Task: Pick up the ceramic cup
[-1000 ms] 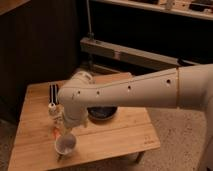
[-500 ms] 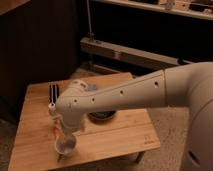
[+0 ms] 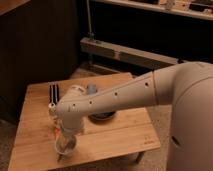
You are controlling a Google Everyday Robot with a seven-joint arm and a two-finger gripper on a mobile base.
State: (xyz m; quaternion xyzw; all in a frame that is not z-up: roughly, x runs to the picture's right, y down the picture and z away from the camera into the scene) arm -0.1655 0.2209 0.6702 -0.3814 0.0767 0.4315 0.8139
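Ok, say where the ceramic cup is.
Lower left of the camera view: the ceramic cup sits by the table's near edge, under the gripper, below-left of the dark bowl.

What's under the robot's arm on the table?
A black bowl shows partly beneath the arm, the rest covered. The tool hangs right over the ceramic cup near the table's front-left edge.

Fingers (image 3: 63, 136) down at the ceramic cup (image 3: 66, 146), near the front edge of the wooden table (image 3: 125, 135)
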